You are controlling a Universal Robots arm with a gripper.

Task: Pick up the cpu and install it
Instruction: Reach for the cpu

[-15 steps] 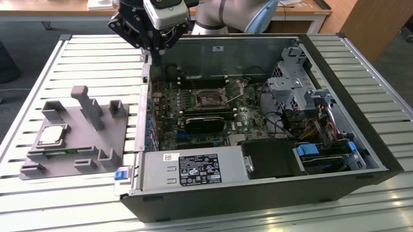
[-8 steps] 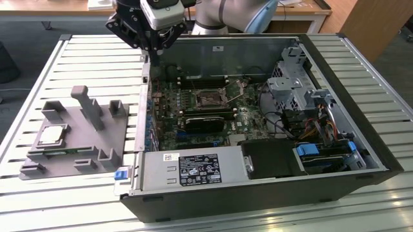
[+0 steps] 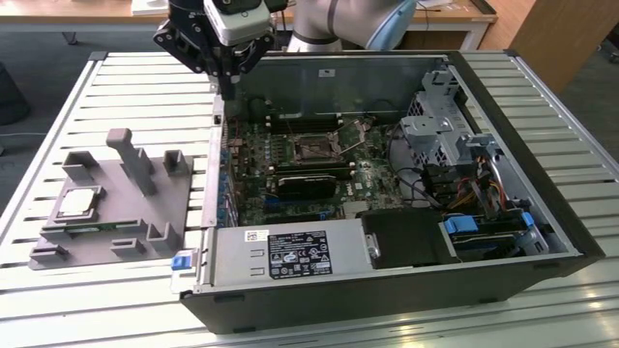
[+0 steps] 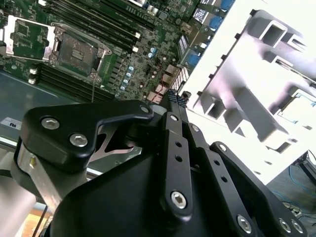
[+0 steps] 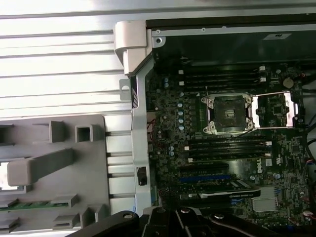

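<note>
Jaws, pinched together and empty, hang over the rim of the computer case; I see the cpu well apart toward the exterior view's left, flat on its grey holder.

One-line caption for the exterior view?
Shut pincer above the wall of the open case; cpu on the grey tray; socket open.

The cpu rests on the grey holder; gripper hangs over case edge.
</note>
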